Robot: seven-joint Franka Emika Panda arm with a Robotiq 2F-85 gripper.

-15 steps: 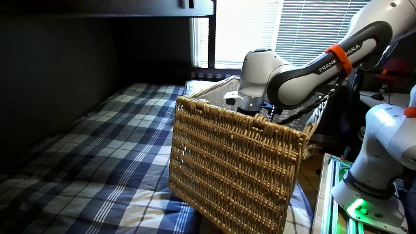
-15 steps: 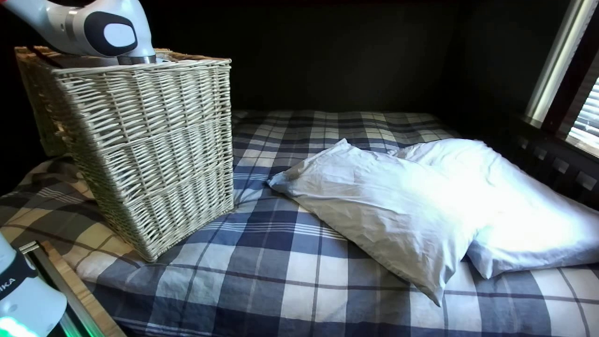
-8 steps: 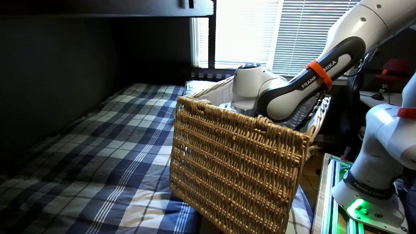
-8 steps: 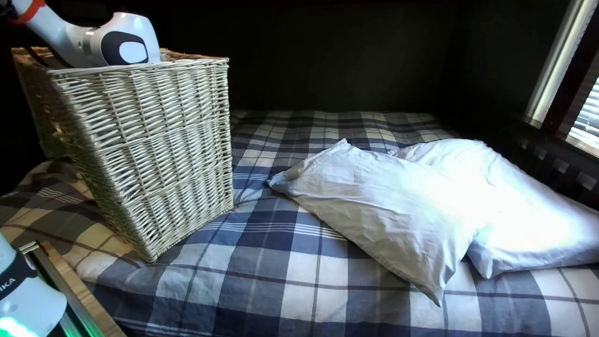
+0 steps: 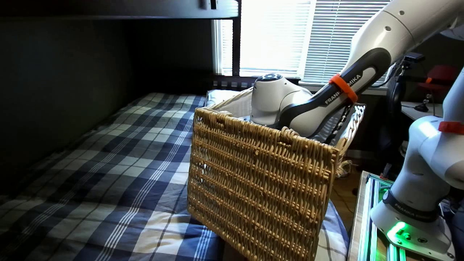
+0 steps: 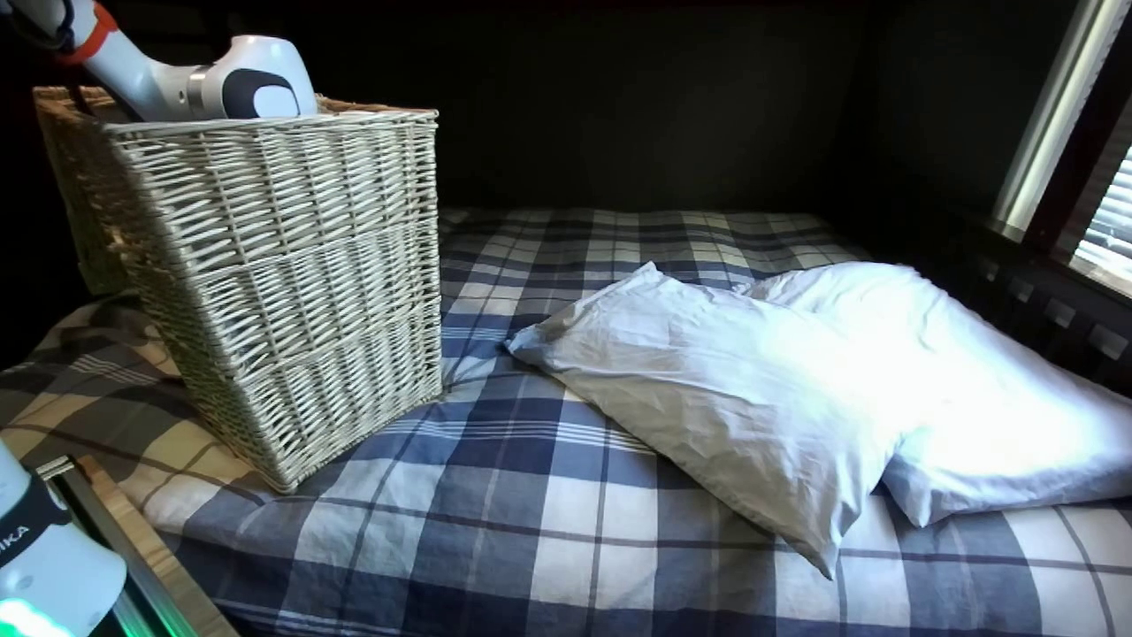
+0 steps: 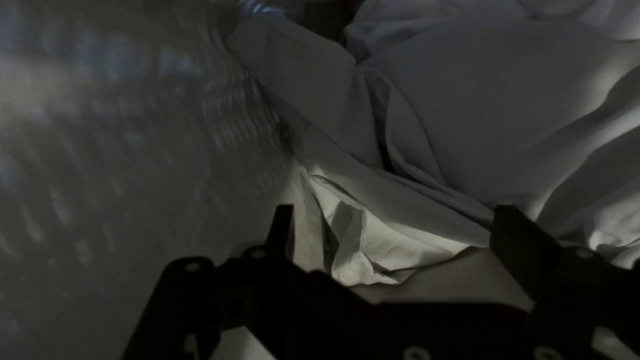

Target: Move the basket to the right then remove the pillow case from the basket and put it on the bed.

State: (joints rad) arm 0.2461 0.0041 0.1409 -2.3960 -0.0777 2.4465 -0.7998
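Note:
The tan wicker basket (image 5: 261, 185) stands on the bed's plaid sheet (image 5: 137, 163); in an exterior view the basket (image 6: 327, 292) is at the left of the bed (image 6: 575, 478). The wrist and gripper are down inside the basket, hidden from both exterior views. In the wrist view, my gripper (image 7: 395, 215) is open, with its fingers wide apart. A crumpled pale cloth, seemingly the pillow case (image 7: 465, 100), lies ahead of and between the fingers, partly in shadow. Whether the right finger touches it I cannot tell. The basket's inner wall is along the left of the wrist view.
Two white pillows, a near one (image 6: 707, 380) and a far one (image 6: 999, 389), lie on the bed right of the basket. The upper bunk (image 5: 119, 9) overhangs the bed. The robot base (image 5: 417, 217) stands beside the bed. The basket's rim surrounds the wrist.
The wrist has moved down deeper into the basket, shifting left in an exterior view. The basket has rocked very slightly. The pillows on the bed have not moved.

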